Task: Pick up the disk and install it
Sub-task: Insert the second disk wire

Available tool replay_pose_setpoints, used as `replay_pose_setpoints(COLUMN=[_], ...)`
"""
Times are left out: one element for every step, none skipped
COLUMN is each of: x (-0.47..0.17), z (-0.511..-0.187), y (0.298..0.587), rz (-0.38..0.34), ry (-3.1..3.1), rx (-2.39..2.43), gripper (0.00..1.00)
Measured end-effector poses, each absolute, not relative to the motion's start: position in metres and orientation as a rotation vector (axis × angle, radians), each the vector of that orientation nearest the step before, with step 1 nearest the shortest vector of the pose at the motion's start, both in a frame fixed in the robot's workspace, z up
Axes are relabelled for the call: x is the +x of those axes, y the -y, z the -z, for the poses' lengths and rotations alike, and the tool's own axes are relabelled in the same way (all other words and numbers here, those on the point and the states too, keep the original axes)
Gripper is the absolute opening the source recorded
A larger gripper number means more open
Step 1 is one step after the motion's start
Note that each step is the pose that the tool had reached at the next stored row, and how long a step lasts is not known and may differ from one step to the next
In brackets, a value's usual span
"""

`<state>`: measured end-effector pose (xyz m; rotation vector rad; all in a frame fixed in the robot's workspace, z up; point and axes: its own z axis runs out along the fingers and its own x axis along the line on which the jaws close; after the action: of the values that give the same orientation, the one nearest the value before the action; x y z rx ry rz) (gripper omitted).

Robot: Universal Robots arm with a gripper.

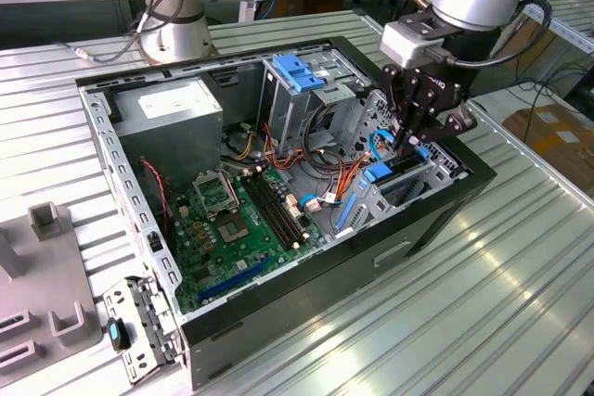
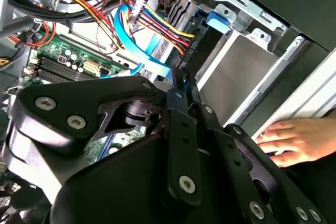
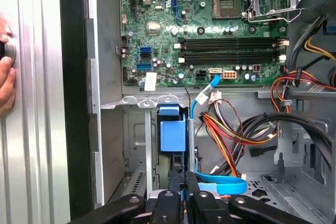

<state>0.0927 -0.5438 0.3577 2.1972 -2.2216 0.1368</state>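
The black pincer (image 1: 419, 136) hangs inside the open black desktop computer case (image 1: 278, 322), low over the drive bay at the case's front corner. Its jaws are drawn together on the thin upper edge of the flat dark disk in its bright blue plastic carrier rail (image 3: 172, 135), which stands on edge in the grey sheet-metal bay slot (image 3: 137, 145).

In the first wrist view the disk runs straight away from the pincer tips, its long axis down into the slot, with the blue carrier tab just beyond the fingertips (image 3: 178, 195). The flat dark side of the drive shows in the second wrist view, directly beyond the closed tips. By my reading, it is already well seated between the bay walls.

A light blue flat data cable (image 3: 220, 184) and a bundle of orange, red and black wires (image 3: 226, 135) lie just beside the pincer. A person's hand (image 2: 291, 140) rests on the ribbed metal worktop (image 1: 483, 285) outside the case wall, near the pincer.
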Motion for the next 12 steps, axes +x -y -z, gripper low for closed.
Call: replay_pose_setpoints(x=[0.0926, 0.0922, 0.0917, 0.0914, 0.0914, 0.0914, 0.0913, 0.0913, 0.0913, 0.0913, 0.0913, 0.0912], z=[-0.3566, -0.3561, -0.3556, -0.3552, -0.355, -0.3548, -0.3546, -0.3543, -0.3541, -0.3536, -0.3532, -0.3527], y=[0.5457, 0.5463, 0.5468, 0.5471, 0.5473, 0.5473, 0.5473, 0.5476, 0.5479, 0.5483, 0.5485, 0.5488], rz=[-0.13, -0.124, -0.117, -0.111, -0.106, -0.103, -0.103, -0.104, -0.104, -0.103, -0.103, -0.103], ry=[2.225, 2.227, 2.229, 2.231, 2.233, 2.235, 2.235, 2.236, 2.236, 2.237, 2.237, 2.237], rx=[2.202, 2.207, 2.213, 2.219, 2.223, 2.225, 2.226, 2.227, 2.227, 2.228, 2.228, 2.228], gripper=[0.16, 0.16, 0.16, 0.16, 0.16, 0.16, 0.16, 0.16, 0.16, 0.16, 0.16, 0.16])
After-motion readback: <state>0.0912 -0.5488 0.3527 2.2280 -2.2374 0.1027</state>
